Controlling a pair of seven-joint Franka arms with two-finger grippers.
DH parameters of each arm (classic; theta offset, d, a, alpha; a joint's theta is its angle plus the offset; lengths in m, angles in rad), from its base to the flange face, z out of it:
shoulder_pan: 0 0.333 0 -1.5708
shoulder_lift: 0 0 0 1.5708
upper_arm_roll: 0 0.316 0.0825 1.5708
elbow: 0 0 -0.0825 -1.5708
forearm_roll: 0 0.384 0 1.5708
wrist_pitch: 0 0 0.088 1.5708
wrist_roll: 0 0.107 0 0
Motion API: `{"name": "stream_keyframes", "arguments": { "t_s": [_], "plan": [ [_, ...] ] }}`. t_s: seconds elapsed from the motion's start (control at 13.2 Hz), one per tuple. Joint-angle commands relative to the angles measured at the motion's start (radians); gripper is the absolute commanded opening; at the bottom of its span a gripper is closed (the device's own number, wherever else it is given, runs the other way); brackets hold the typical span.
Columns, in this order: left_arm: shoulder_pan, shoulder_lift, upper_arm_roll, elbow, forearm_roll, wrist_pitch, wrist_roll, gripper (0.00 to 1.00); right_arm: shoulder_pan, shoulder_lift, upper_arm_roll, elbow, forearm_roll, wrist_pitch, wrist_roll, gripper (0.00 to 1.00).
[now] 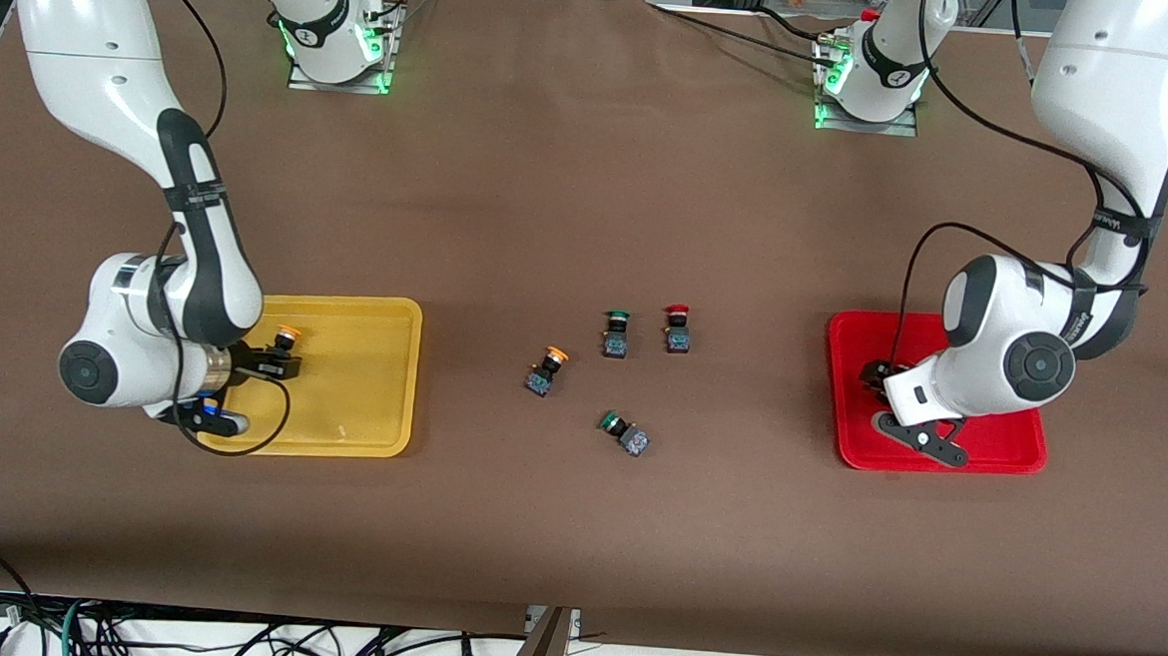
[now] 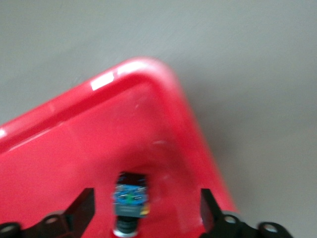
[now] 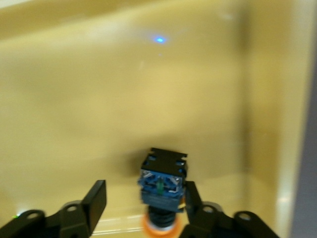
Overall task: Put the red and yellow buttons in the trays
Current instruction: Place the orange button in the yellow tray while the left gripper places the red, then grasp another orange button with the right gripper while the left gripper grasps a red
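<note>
2 shallow glossy plastic trays with rounded corners are seen on the brown counter (image 1: 574,527): a yellow tray (image 1: 370,407) at frame left, a red tray (image 1: 998,445) at frame right. In the yellow tray, a yellow-capped button (image 3: 162,186) sits between the spread fingers of the right hand (image 3: 143,206), released. In the red tray, a blocky black button (image 2: 130,201) lies between the left hand's (image 2: 146,206) parted fingers, released. At frame centre, 1 yellow-capped button (image 1: 546,368), 1 red-capped button (image 1: 678,328) and 2 green-capped buttons (image 1: 616,332) (image 1: 625,432) are seen.

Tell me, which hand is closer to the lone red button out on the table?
Left. The left hand is over the red tray, toward that end from the red button; the right hand is over the yellow tray.
</note>
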Motion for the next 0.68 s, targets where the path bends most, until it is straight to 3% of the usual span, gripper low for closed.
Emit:
{"name": "stream_keyframes", "arguments": {
  "t_s": [0.0, 0.23, 0.38, 0.61],
  "plan": [
    [-0.015, -0.025, -0.106, 0.002, -0.07, -0.014, -0.264, 1.0, 0.138, -0.015, 0.009, 0.02, 0.007, 0.009, 0.298, 1.0],
    [-0.189, 0.037, -0.122, 0.068, -0.068, -0.007, -0.567, 1.0, 0.304, -0.012, 0.017, 0.034, 0.067, 0.144, 0.634, 1.0],
    [-0.268, 0.098, -0.114, 0.053, -0.056, 0.132, -0.707, 1.0, 0.375, -0.003, 0.017, 0.034, 0.081, 0.242, 0.748, 1.0],
    [-0.291, 0.152, -0.115, 0.043, 0.056, 0.182, -0.766, 1.0, 0.458, 0.035, 0.02, 0.036, 0.084, 0.406, 0.905, 1.0]
  ]
}}
